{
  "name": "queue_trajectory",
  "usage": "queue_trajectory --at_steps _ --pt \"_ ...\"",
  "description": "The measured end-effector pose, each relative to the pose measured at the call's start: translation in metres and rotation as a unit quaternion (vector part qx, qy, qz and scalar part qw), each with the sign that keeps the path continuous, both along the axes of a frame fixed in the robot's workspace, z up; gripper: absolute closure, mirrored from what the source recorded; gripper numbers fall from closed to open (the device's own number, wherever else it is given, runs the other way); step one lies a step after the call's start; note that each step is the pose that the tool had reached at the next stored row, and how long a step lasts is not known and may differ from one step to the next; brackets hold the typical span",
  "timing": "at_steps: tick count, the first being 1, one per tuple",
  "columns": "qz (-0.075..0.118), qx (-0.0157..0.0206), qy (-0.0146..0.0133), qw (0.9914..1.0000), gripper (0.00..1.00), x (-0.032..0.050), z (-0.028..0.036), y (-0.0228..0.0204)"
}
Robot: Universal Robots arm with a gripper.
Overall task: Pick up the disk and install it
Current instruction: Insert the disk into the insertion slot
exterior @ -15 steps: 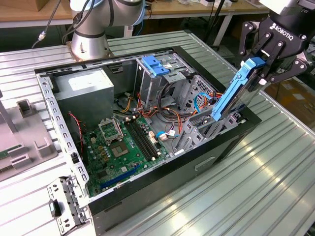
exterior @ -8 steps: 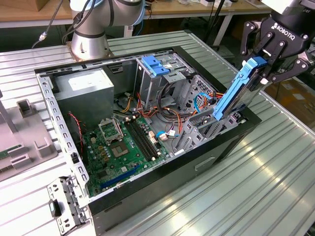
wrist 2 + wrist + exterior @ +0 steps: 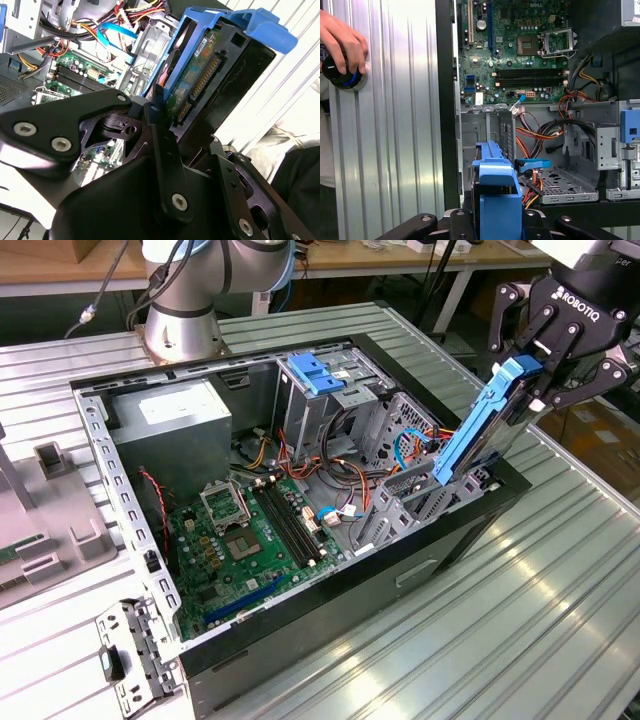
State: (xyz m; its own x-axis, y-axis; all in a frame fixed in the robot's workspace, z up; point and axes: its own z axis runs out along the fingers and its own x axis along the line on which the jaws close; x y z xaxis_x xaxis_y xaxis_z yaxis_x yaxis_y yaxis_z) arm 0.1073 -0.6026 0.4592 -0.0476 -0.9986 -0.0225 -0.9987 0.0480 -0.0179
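the black gripper (image 3: 535,385) clamps the blue-framed silver-grey hard disk (image 3: 478,425), tilted over the edge of the open black computer case (image 3: 400,585): picked up, not yet seated.

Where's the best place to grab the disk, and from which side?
The disk stands tilted, its lower end down in the case and its upper end free. So the blue tab end of its carrier is probably the part to grip, coming from above. The hand is shut on it there.
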Motion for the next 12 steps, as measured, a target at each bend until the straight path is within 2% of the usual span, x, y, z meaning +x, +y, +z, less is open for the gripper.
queue_trajectory --at_steps 2,7,12 --pt "0.000 0.0000 0.0000 1.00000 0.63 0.0000 0.0000 0.0000" --pt "0.000 0.0000 0.0000 1.00000 0.63 -0.0120 -0.0006 0.0000" --pt "0.000 0.0000 0.0000 1.00000 0.63 -0.0208 -0.0044 0.0007"
